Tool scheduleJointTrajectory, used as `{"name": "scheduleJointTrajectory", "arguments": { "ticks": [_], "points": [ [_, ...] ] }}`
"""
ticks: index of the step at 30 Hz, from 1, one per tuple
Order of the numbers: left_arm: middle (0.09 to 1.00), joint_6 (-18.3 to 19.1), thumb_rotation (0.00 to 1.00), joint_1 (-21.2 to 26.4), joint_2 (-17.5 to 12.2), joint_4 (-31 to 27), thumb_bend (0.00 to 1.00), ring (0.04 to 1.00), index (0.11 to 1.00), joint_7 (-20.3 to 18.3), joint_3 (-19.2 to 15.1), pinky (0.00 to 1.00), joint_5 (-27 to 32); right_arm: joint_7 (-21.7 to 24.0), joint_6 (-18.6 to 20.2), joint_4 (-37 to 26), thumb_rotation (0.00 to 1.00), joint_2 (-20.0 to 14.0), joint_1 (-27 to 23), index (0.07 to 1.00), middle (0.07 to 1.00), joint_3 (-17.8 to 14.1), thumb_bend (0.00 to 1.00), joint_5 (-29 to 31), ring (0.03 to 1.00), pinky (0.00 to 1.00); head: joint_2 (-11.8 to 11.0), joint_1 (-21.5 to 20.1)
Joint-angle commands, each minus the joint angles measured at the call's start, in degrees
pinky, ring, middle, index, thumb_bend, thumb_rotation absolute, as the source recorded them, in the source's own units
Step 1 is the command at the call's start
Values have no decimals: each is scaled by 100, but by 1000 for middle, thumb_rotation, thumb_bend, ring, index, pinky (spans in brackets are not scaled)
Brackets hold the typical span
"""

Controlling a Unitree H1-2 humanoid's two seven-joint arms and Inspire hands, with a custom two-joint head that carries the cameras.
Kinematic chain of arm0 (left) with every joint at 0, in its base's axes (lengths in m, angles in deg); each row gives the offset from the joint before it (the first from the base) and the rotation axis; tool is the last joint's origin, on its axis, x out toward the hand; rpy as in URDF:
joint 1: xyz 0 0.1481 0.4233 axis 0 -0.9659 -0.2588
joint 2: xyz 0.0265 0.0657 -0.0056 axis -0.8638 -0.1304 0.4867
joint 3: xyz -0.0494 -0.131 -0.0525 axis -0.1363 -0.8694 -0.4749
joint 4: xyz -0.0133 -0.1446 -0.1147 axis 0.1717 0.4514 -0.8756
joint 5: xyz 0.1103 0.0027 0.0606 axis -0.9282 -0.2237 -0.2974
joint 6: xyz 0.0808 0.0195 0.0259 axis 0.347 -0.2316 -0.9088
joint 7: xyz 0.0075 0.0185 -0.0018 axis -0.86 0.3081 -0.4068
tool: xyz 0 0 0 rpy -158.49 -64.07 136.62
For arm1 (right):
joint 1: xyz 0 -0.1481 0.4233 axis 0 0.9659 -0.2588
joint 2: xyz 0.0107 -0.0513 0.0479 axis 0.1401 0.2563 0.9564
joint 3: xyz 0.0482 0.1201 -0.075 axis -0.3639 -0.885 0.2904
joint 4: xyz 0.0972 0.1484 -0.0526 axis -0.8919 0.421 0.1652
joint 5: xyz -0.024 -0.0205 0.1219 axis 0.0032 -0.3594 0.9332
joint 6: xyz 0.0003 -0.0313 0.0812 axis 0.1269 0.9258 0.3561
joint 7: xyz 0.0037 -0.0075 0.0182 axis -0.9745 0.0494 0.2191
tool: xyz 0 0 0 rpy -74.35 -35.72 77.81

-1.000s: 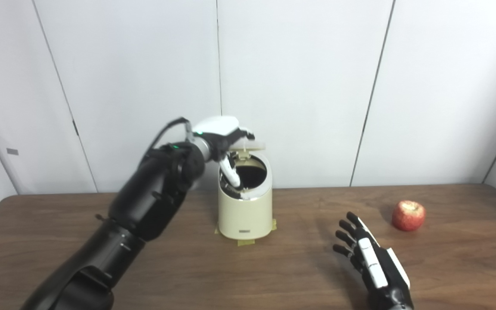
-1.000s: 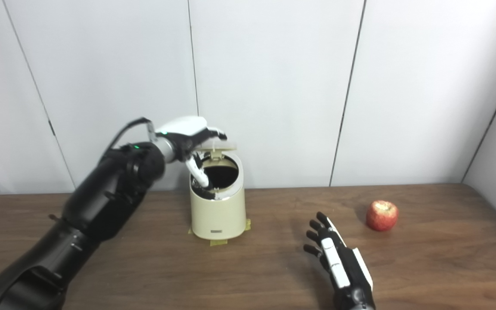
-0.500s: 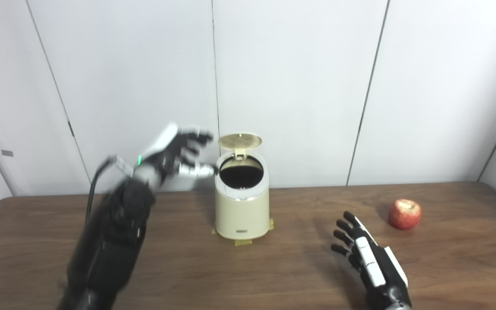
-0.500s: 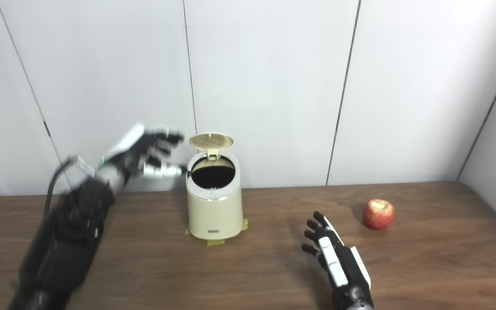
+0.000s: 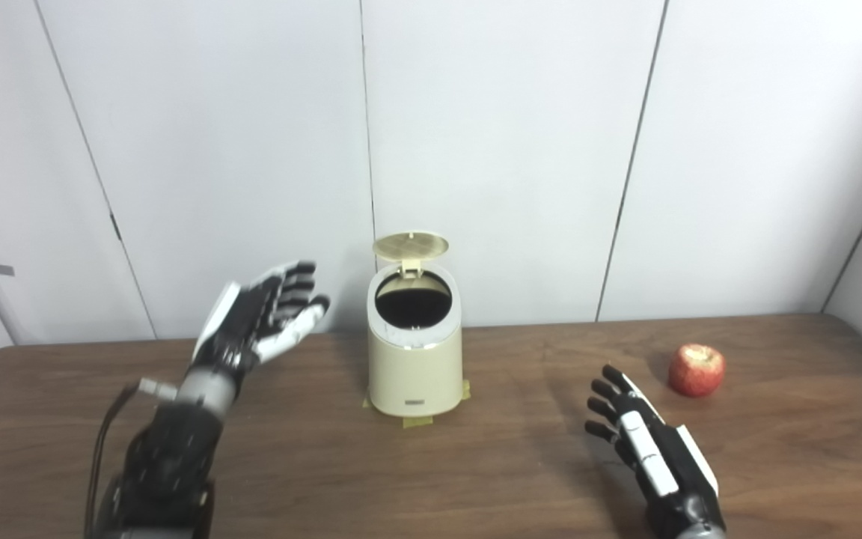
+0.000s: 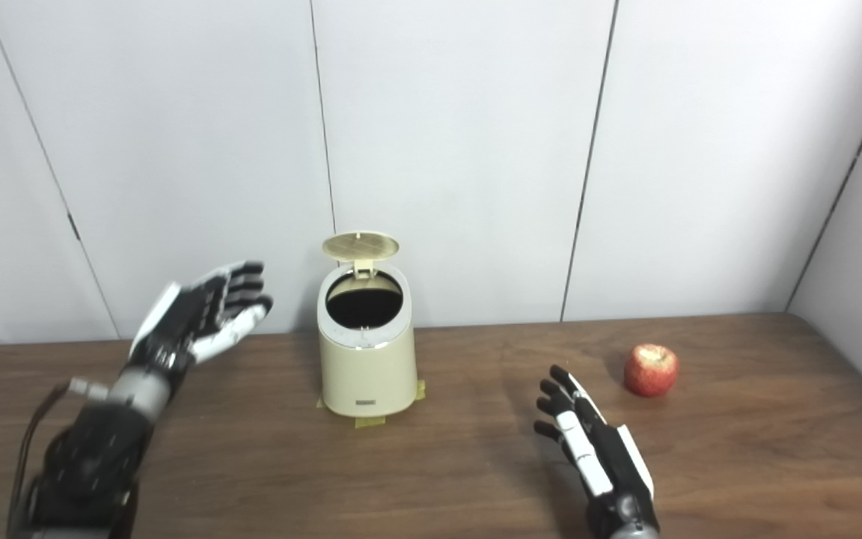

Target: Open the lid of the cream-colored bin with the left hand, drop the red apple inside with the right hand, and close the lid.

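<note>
At the near right of the table (image 5: 476,479), the right hand (image 5: 648,449) is held on its side above the tabletop with fingers spread and empty, the red apple (image 5: 696,370) waiting just beyond it. Farther left, the left hand (image 5: 263,318) is pulling back from the cream-colored bin (image 5: 414,359), fingers apart, leaving the lid (image 5: 411,245) standing open, so the apple pickup is likely coming next.

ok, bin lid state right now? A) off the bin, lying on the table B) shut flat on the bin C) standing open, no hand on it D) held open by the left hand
C: the lid stands upright on its hinge above the bin, whose dark mouth is exposed, while the left hand is open off to the side, clear of it.
</note>
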Motion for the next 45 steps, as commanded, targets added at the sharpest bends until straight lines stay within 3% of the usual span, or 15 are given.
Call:
{"name": "scheduleJointTrajectory", "arguments": {
  "ticks": [1,3,6,13,15,20,23,30,34,37,38,41,45],
  "points": [
    [882,-368,740,96,-21,-294,486,850,896,56,-39,817,266,21,-207,-223,543,-51,-190,914,900,-59,527,66,871,766,16,-8],
    [903,-359,765,-122,64,-374,496,877,910,112,-88,847,485,49,-261,-182,444,-86,-194,917,901,-91,575,105,869,767,16,-17],
    [920,-497,841,-410,152,-428,493,886,929,202,-158,854,741,81,-334,-160,383,-151,-185,917,902,-126,653,130,866,758,34,-72],
    [936,-1082,889,-765,242,-126,531,907,949,444,-356,898,1154,-56,-573,-90,299,-472,-165,900,890,-360,713,-127,869,810,95,-276],
    [935,-1143,889,-823,223,-73,557,911,949,479,-373,906,1197,-93,-608,-131,310,-538,-177,890,880,-442,745,-170,856,783,112,-393],
    [939,-1235,885,-913,115,15,520,914,956,508,-398,917,1329,-164,27,-739,291,-615,-198,883,879,-677,786,11,851,724,160,-837],
    [944,-1272,901,-962,12,53,500,918,971,477,-444,922,1421,-306,360,-1001,276,-700,-216,870,870,-836,805,-155,841,778,137,-1091],
    [964,-1188,899,-956,-156,107,456,943,991,444,-593,965,1766,-414,667,-1066,243,-1109,-410,870,864,-952,805,-678,819,756,124,-1500],
    [955,-1080,932,-943,-221,72,431,942,979,479,-621,983,1806,-362,858,-980,236,-1492,-632,878,880,-870,824,-1082,845,786,123,-1650],
    [949,-1027,941,-942,-236,16,409,934,977,500,-621,987,1808,-296,1018,-963,153,-1748,-823,900,893,-785,801,-1343,849,743,95,-1729],
    [953,-1044,943,-944,-247,18,394,939,981,490,-618,972,1817,-281,1126,-987,107,-1805,-882,908,909,-748,792,-1427,875,781,83,-1778],
    [959,-1034,948,-953,-273,4,371,950,991,475,-589,988,1829,-176,1476,-951,124,-2123,-1106,909,914,-575,799,-1833,909,850,72,-1860],
    [964,-924,973,-950,-289,-99,324,959,999,497,-550,1000,1826,49,1659,-749,157,-2485,-1352,915,934,-346,822,-2159,907,829,75,-1909]
  ]
}}
